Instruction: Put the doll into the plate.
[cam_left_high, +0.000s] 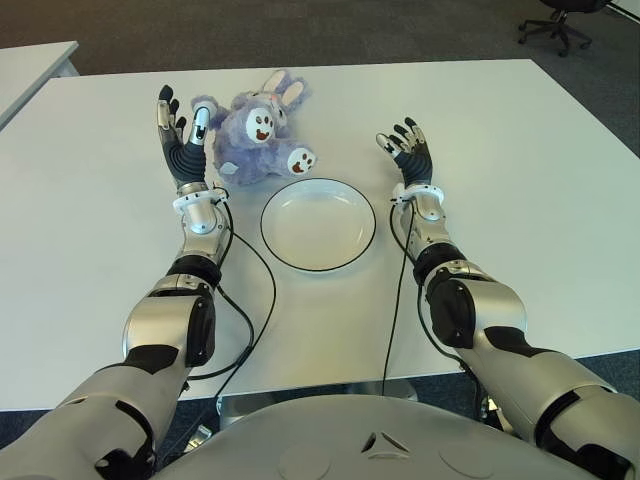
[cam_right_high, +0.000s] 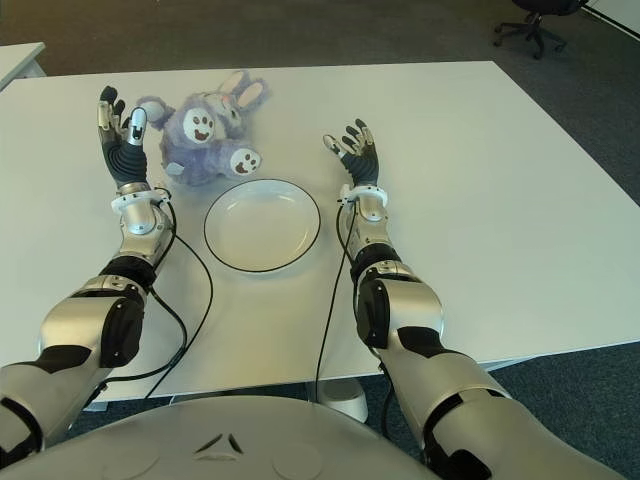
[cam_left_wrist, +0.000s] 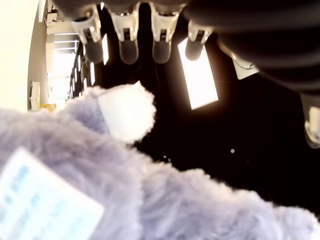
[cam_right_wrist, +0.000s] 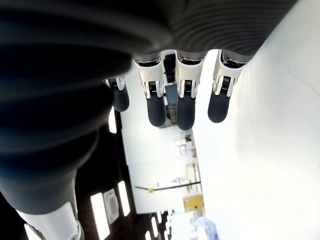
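**A:** Head cameras first. What did we have?

**B:** The doll (cam_left_high: 256, 135), a purple plush rabbit, lay on the white table (cam_left_high: 520, 200) just beyond the far rim of the plate (cam_left_high: 318, 224). One of its feet came close to that rim, but no part of it was inside. The plate held nothing.

**A:** And our hands?

**B:** Our left hand (cam_left_high: 182, 140) stood palm sideways, fingers extended and spread, right beside the doll on its left. We could not tell from there whether its fingertips touched the fur. Our right hand (cam_left_high: 408, 152) was to the right of the plate, apart from the doll, fingers likewise loose and gripping nothing.

**A:** Left wrist view?

**B:** Purple fur filled the lower part of that picture, so the doll sat very close to the palm. The fingertips (cam_left_wrist: 128, 50) pointed straight out, not curled around anything.

**A:** Right wrist view?

**B:** Straight fingers (cam_right_wrist: 156, 107) again, with bare table alongside and nothing in the palm.

**A:** So, progress?

**B:** We judged the task barely begun: the approach on the left looked made, but the grasp, the lift and the placing into the plate were all left to do.
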